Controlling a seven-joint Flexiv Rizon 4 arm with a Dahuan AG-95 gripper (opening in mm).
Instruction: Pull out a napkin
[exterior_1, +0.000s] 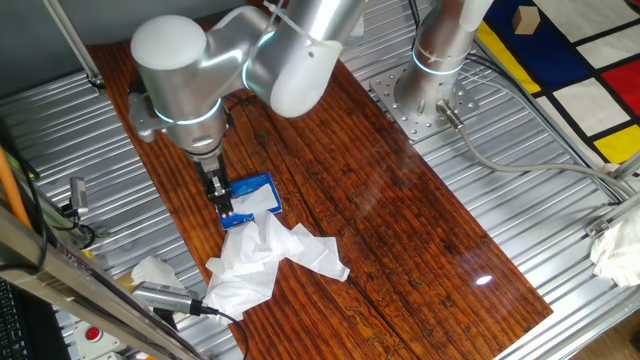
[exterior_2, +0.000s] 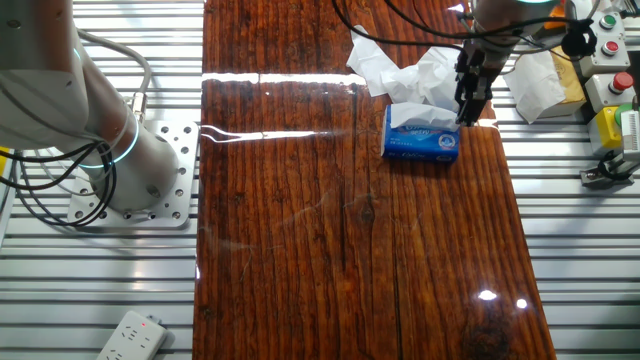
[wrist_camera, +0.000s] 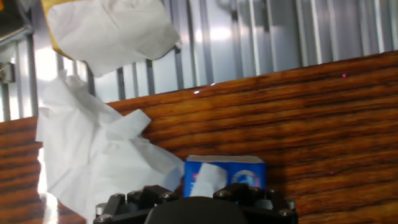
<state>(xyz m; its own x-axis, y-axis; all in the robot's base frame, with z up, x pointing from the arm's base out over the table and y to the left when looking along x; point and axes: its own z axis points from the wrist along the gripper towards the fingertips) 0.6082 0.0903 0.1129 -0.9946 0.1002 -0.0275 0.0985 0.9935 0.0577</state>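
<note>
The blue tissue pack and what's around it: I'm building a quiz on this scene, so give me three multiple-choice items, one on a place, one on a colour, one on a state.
1. Where does the blue pack sit?
A. on the wooden board
B. on the metal slats
C. in a drawer

2. What colour is the napkin showing at the pack's opening?
A. yellow
B. white
C. green

3. How do the loose tissues beside the pack lie?
A. folded flat
B. stacked neatly
C. crumpled in a heap

Key: 1 A, the other fixed view shows the pack lying on the wood grain near the board's edge. 2 B, a white sheet pokes out of the blue wrapper just below the gripper. 3 C, one fixed view shows them rumpled and overlapping.
</note>
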